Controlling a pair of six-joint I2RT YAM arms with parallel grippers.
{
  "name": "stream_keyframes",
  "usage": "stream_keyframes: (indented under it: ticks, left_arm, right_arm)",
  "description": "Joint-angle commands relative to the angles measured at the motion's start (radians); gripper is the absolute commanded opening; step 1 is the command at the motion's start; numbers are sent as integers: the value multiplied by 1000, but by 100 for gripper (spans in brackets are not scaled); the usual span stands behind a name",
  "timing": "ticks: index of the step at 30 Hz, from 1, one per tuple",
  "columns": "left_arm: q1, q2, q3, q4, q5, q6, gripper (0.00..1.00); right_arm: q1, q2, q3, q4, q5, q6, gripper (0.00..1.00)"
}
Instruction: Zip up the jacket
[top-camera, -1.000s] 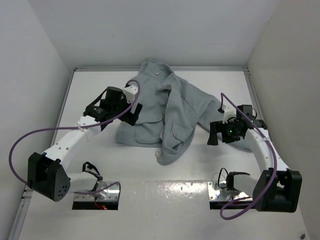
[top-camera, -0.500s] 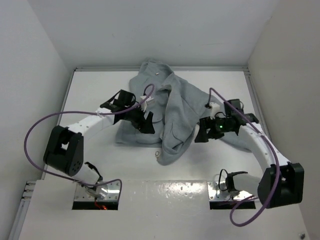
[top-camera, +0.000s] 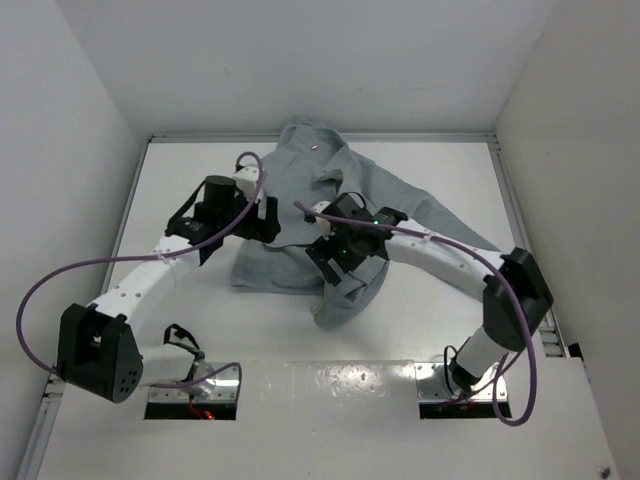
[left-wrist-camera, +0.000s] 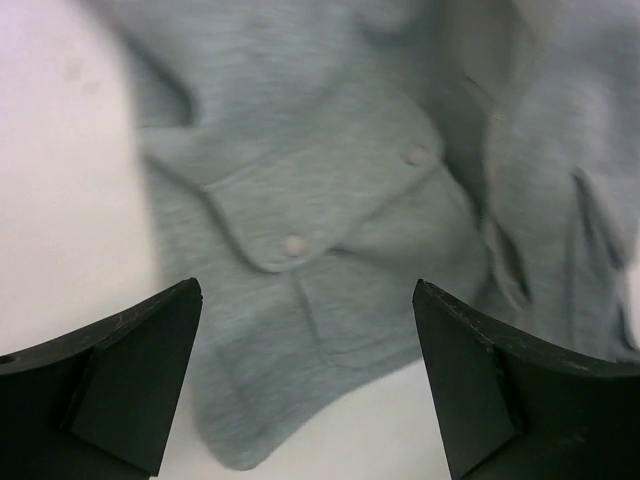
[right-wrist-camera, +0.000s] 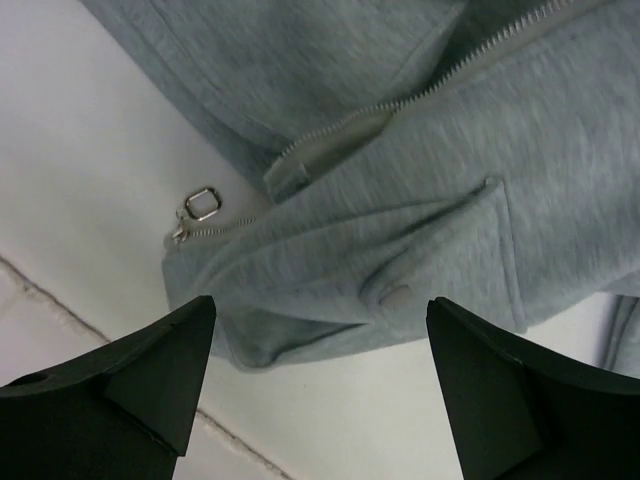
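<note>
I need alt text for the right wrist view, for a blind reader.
The open right pincer hangs above the lower corner of a grey fleece jacket lying on a white table. The zipper halves are apart, and the zipper pull rests at the hem, near a pocket flap.

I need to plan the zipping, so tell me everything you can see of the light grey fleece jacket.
The light grey fleece jacket lies unzipped and rumpled on the white table, collar toward the far wall, one sleeve trailing right. Flap pockets close with round snaps. The zipper teeth stand apart, and a small metal ring pull rests on the table at the bottom hem. Nothing grips it.
</note>
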Motion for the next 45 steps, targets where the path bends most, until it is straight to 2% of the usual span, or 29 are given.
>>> stream_keyframes:
  ticks: [1,11,14,18,21,22,24,25,27,29,30,32,33,34,37,38,39,40,45]
  left_arm:
    - [76,-66,-29,27,-154,-59,93]
    - [191,-114,-72,7,-164,-77,94]
    - [202,-114,-81,16,-143,-87,94]
    - [202,-114,-104,16,-134,-96,94]
    - [202,-123,-129,36,-91,-87,94]
    - [202,-123,-129,36,-74,-87,94]
    - [202,-132,-150,68,-10,-76,92]
    - [202,-144,-151,89,45,-67,88]
    - [188,-163,-184,115,95,-56,87]
    - [144,-182,-193,138,110,-56,87]
    - [124,-183,-203,139,101,-56,87]
    - [81,-173,-203,148,73,-56,89]
    - [70,-160,-203,148,63,-56,89]
    - [52,-160,-192,148,53,-65,89]
    - [26,-137,-171,157,1,-65,90]
    - [26,-124,-170,157,-14,-65,91]
    - [26,-115,-158,157,-43,-65,93]
    - [16,-115,-146,157,-74,-65,95]
    - [39,-115,-109,134,-158,-123,100]
  right_arm:
    - [47,75,121,-61,178,40,86]
    - [62,149,99,-116,122,139,86]
    - [59,202,97,-113,113,156,81]
    - [56,193,64,-113,103,161,62]
    - [36,150,-10,-112,93,169,38]
    - [-2,106,-66,-104,70,172,23]
    - [-45,80,-99,-98,40,170,10]
    - [-83,25,-135,-95,31,153,0]
    - [-134,-35,-171,-96,24,130,0]
    - [-211,-104,-191,-104,-41,126,7]
    - [-258,-121,-188,-118,-155,117,11]
    - [-294,-185,-188,-112,-234,62,30]
    - [-288,-203,-190,-98,-246,38,40]
    - [-263,-235,-182,-104,-248,-1,60]
    - [-145,-214,-129,-191,-163,-52,80]
    - [-113,-210,-128,-208,-148,-54,84]
    - [-102,-218,-142,-190,-145,-45,94]
    - [-56,-247,-181,-166,-95,-39,100]
    - [-10,-194,-216,-172,-32,26,100]
